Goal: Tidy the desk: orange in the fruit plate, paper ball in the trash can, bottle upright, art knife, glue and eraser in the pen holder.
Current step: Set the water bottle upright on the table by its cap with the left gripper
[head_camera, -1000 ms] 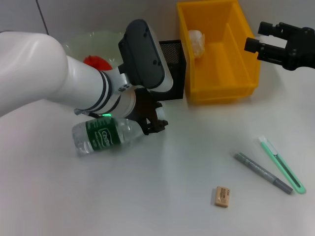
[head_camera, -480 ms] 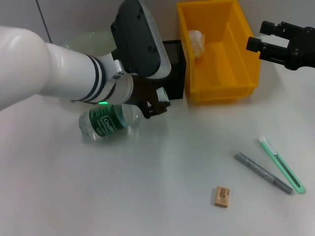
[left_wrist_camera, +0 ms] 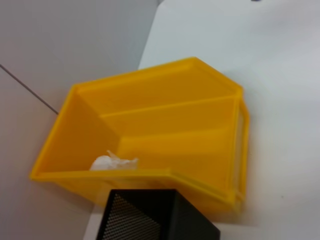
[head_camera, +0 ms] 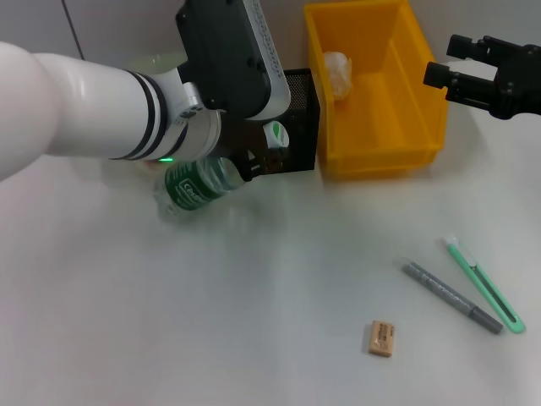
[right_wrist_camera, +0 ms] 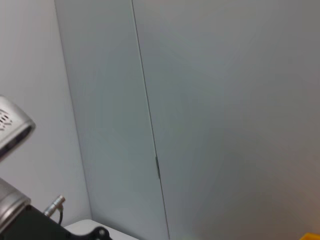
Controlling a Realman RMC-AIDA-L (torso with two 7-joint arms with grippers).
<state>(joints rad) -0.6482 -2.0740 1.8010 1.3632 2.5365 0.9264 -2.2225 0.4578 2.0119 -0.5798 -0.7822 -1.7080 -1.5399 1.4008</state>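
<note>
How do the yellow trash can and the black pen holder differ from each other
The trash can is bright yellow solid plastic; the pen holder is black metal mesh. The trash can is much wider and longer, while the pen holder is a narrow square cup. The trash can holds the paper ball; nothing shows inside the pen holder. Both are open-topped, upright, and stand side by side at the back of the desk.

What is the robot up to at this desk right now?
The left hand grips the bottle near its cap and holds it tilted, base on the table, in front of the pen holder. The right hand hangs idle beside the trash can, which has the paper ball inside. The eraser lies loose on the table.
</note>
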